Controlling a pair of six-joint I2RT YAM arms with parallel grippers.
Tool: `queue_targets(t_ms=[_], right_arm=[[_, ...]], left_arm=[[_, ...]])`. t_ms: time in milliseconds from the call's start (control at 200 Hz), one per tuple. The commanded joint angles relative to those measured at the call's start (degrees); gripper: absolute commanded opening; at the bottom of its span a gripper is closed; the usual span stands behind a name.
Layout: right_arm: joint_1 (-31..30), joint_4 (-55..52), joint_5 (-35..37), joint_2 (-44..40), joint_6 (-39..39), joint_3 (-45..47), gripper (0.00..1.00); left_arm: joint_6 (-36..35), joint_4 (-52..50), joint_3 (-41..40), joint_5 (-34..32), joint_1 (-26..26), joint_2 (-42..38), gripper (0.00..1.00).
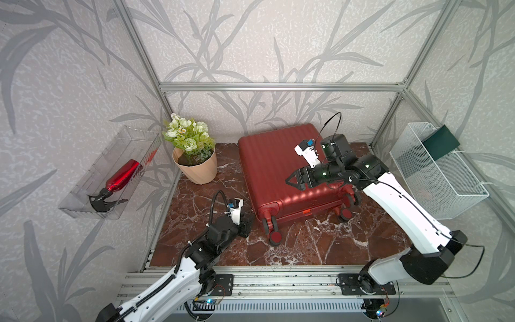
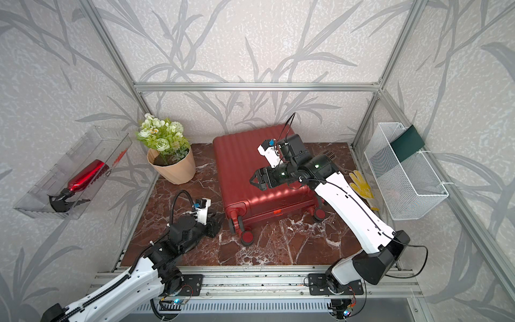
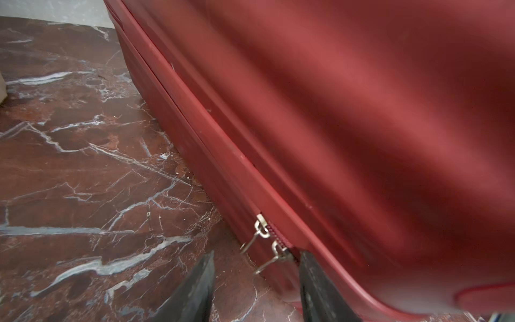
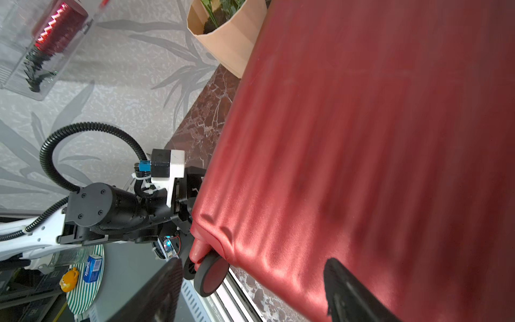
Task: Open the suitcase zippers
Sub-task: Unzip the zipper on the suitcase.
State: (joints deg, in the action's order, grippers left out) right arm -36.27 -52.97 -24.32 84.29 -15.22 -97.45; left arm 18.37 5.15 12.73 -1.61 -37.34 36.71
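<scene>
The dark red ribbed suitcase [image 1: 270,167] [image 2: 239,167] lies flat on the marble table [image 1: 320,245], shut, with its wheels toward the front. In the left wrist view its zippers [image 3: 274,237] run along the side seam [image 3: 195,133], and two small metal pulls [image 3: 257,234] hang side by side. My left gripper [image 1: 246,224] [image 3: 257,253] sits at the case's front left side with its jaws apart. The nearer pull [image 3: 274,258] hangs between them, close to one finger [image 3: 315,278], and nothing is gripped. My right gripper [image 1: 291,179] [image 4: 255,260] hovers open over the shell's top.
A beige flower pot [image 1: 195,164] stands left of the suitcase at the back. A clear wall bin [image 1: 83,195] holds a red spray bottle [image 1: 122,175]. A white wire basket [image 1: 437,170] hangs on the right wall, with a yellow glove [image 2: 361,184] below it.
</scene>
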Motion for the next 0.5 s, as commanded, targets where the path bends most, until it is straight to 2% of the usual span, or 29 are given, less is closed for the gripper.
queue_targets(t_ms=[0, 140, 240, 400, 495], right_arm=[[-0.10, -3.25, 0.90, -1.65, -1.20, 1.39, 0.79], [-0.10, -4.37, 1.99, -5.49, -1.28, 5.29, 0.79], [-0.07, -4.86, 3.42, -7.68, -0.81, 7.53, 0.80], [0.01, -4.43, 7.66, -9.57, 0.52, 10.23, 0.80], [0.11, -3.41, 8.51, -10.00, 0.42, 11.09, 0.79]], left_arm=[[-4.98, 9.26, -0.30, 1.47, -3.01, 3.76, 0.50], [-12.65, 18.97, -1.81, -1.80, -8.17, 10.64, 0.51], [-18.22, 26.73, -2.55, -0.98, -9.98, 16.06, 0.51], [-23.00, 37.78, -4.26, 2.53, -9.77, 21.96, 0.50], [-24.91, 39.41, -2.51, 6.66, -9.87, 26.20, 0.42]])
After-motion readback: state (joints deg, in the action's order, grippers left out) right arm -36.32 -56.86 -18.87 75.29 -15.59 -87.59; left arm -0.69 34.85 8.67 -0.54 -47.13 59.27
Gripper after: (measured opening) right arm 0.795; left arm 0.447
